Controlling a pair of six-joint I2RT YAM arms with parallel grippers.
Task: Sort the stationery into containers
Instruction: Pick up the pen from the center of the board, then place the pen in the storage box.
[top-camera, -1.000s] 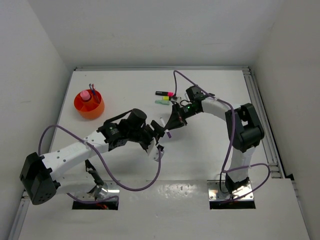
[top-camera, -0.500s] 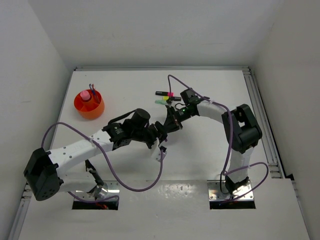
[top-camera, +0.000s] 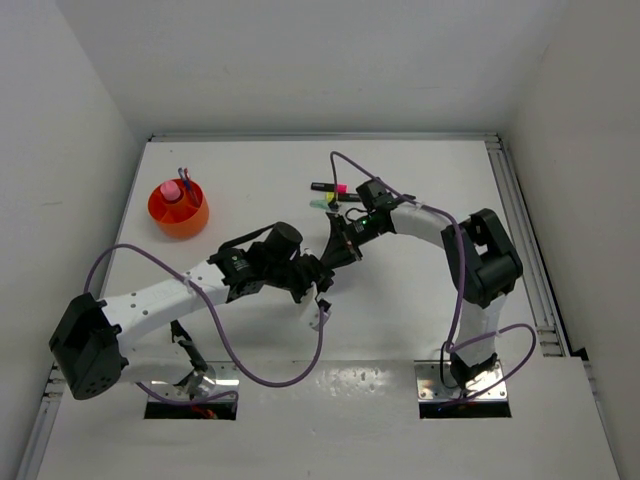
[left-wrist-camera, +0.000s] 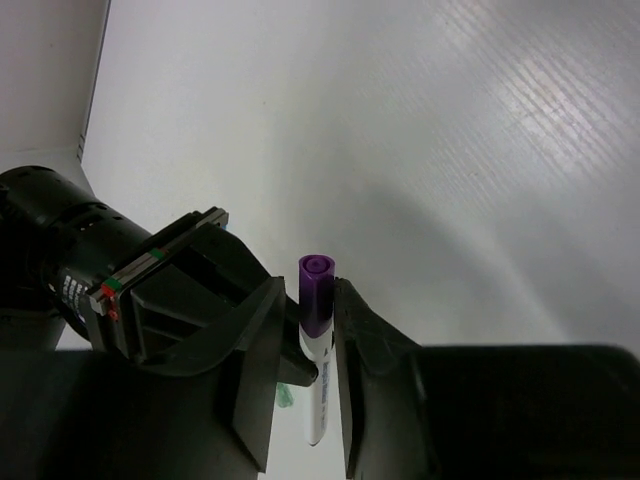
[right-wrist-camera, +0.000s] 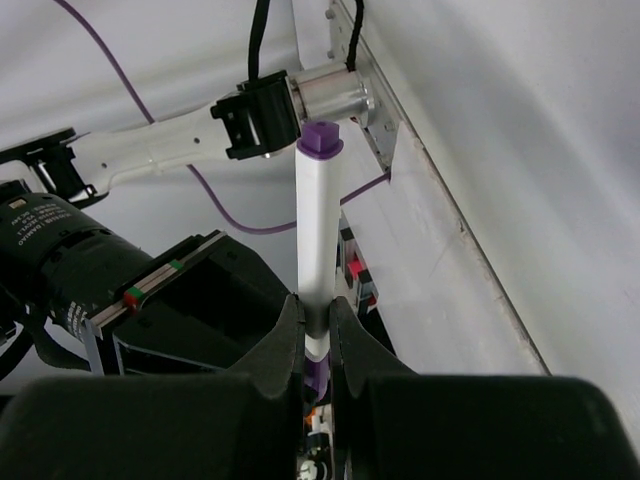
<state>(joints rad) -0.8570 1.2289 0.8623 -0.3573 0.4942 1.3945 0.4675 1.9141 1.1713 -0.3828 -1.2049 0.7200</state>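
Note:
A white pen with a purple cap is between both grippers above the middle of the table. My right gripper is shut on its body near the purple end. My left gripper is closing on the purple cap from the opposite side. In the top view the two grippers meet tip to tip, left and right. The orange bowl stands at the far left and holds a pink chunky item and thin pens. A black highlighter with a pink end and a green one lie behind the right gripper.
White walls close the table on the left, back and right. A metal rail runs along the right edge. Purple cables loop from both arms over the near part of the table.
My left gripper has moved only slightly and is closing round the pen's cap. The right gripper has shifted slightly left with the pen.

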